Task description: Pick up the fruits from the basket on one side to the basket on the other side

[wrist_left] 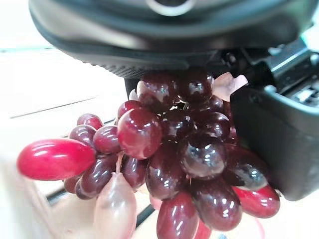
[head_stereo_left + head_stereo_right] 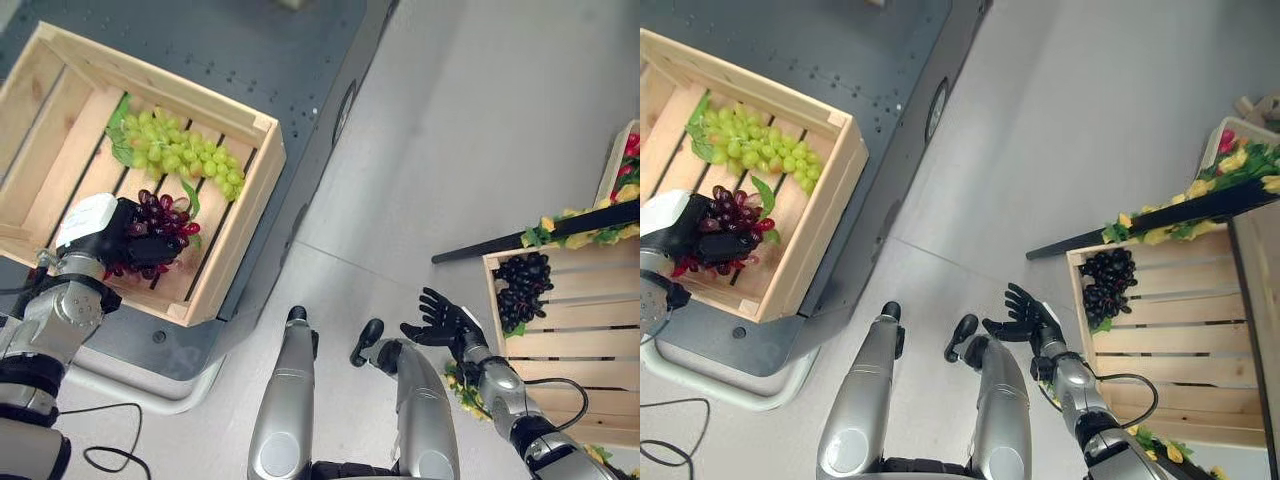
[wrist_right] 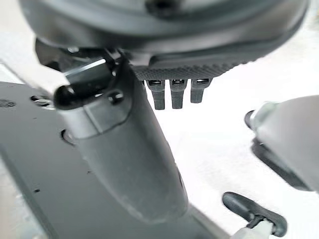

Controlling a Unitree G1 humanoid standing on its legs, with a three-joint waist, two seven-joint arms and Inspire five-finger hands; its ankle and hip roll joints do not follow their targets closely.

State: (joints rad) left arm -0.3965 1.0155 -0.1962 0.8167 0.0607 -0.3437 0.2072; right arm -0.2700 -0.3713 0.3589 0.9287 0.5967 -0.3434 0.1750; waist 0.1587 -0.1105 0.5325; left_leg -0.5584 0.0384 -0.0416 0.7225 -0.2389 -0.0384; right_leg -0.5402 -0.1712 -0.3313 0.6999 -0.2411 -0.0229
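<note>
A wooden crate [image 2: 240,215] on my left holds a bunch of green grapes [image 2: 180,150] and, nearer to me, a bunch of dark red grapes [image 2: 165,215]. My left hand [image 2: 120,235] is inside this crate, its fingers and thumb curled round the red grapes [image 1: 179,159], which rest low over the slats. On my right, a second wooden crate [image 2: 570,330] contains a bunch of black grapes [image 2: 522,288]. My right hand [image 2: 440,320] hovers above the floor just left of that crate, fingers spread and holding nothing; its thumb [image 3: 124,154] stands straight.
The left crate rests on a dark grey platform [image 2: 290,60] with a pale rounded base. A black bar [image 2: 540,240] trimmed with yellow flowers and leaves crosses above the right crate. Another box [image 2: 628,160] with red things and yellow flowers stands at the far right. Light floor lies between the crates.
</note>
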